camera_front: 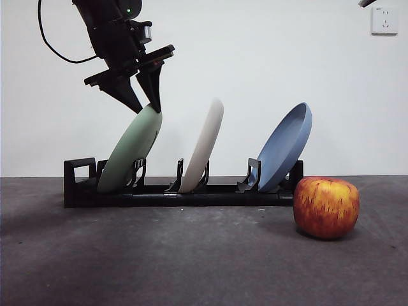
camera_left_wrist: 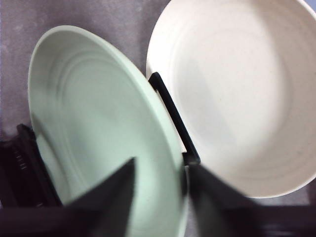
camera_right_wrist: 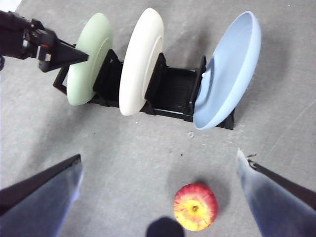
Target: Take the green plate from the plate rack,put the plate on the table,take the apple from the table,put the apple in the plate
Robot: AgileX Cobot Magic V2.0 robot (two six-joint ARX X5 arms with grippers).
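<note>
Left hand sits at the top rim of the green plate, its two jaws parted a little and straddling that rim, one on each face; we cannot confirm from any view that they have clamped, so we treat the hand as open around the plate, not yet gripping. We judge the task to be at its first step: the green plate stands tilted in the leftmost slot of the plate rack, nothing has been set down on the bench, and the apple rests on the bench just right of the rack's right end, untouched. Lifting the plate out, laying it flat, picking up the apple and placing it on the plate all remain. Right hand waits high over the near bench with its jaws spread wide and holding nothing, the apple below and between them. We note what each view adds. From the front we see the tilt of the green plate, the cream-white plate and the blue plate, and the gap at the jaws. From the left wrist we see the rim running between the jaws and the cream-white plate beyond. From the right wrist we see the whole layout from above, including clear bench in front of the rack for the plate.
</note>
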